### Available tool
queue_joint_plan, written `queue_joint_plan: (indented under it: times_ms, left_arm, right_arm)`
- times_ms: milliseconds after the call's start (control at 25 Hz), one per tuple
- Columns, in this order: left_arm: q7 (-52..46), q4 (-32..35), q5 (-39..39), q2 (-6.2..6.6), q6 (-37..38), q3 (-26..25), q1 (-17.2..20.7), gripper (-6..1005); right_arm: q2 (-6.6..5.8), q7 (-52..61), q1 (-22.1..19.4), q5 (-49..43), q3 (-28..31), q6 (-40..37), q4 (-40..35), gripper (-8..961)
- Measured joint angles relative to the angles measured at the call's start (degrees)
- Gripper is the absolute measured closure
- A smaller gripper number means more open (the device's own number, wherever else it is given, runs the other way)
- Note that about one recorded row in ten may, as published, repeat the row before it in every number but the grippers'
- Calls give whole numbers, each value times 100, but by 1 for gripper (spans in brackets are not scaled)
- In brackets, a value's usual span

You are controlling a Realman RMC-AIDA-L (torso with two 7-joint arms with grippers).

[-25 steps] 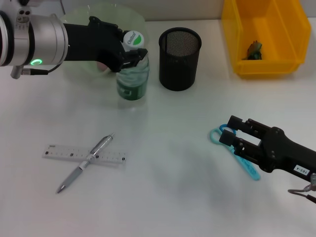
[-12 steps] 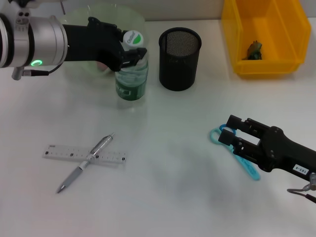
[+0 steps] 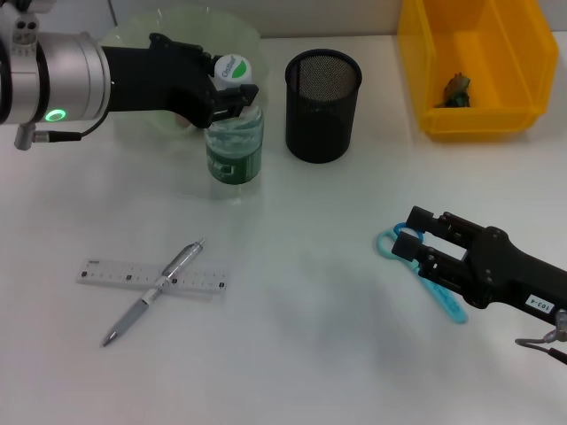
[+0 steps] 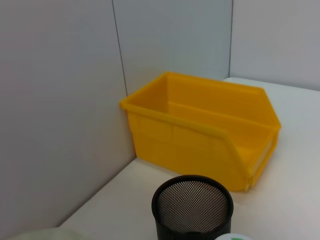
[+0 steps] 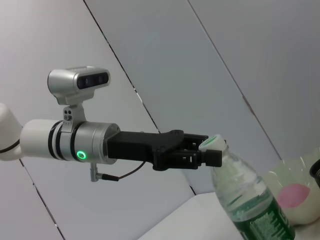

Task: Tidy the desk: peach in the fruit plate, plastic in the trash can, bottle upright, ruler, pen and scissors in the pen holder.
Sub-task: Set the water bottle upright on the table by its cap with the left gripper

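Observation:
The clear bottle [image 3: 235,146] with a green label and white cap stands almost upright on the desk, in front of the green fruit plate [image 3: 142,31]. My left gripper [image 3: 232,95] is shut on its neck just under the cap; this also shows in the right wrist view [image 5: 202,154]. A bit of the pink peach [image 3: 183,119] shows behind the arm. The black mesh pen holder [image 3: 323,106] stands right of the bottle. The ruler [image 3: 151,276] and pen [image 3: 155,290] lie crossed at the front left. My right gripper [image 3: 412,235] is open well above the blue scissors [image 3: 434,285].
The yellow bin [image 3: 483,115] stands at the back right with a piece of crumpled plastic [image 3: 457,88] inside. The left wrist view shows the bin [image 4: 200,130] and the pen holder [image 4: 192,207] against grey wall panels.
My left gripper has shifted slightly left with the bottle's neck, and the bottle has come more upright. The right arm has not moved.

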Motion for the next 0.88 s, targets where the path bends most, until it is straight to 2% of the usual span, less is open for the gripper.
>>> queue_joint_plan:
  times_ms: [880]
  left_arm:
    - [61, -199, 11, -3, -43, -134, 33, 534]
  right_arm:
    - [0, 0, 71, 1, 3, 70, 79, 340]
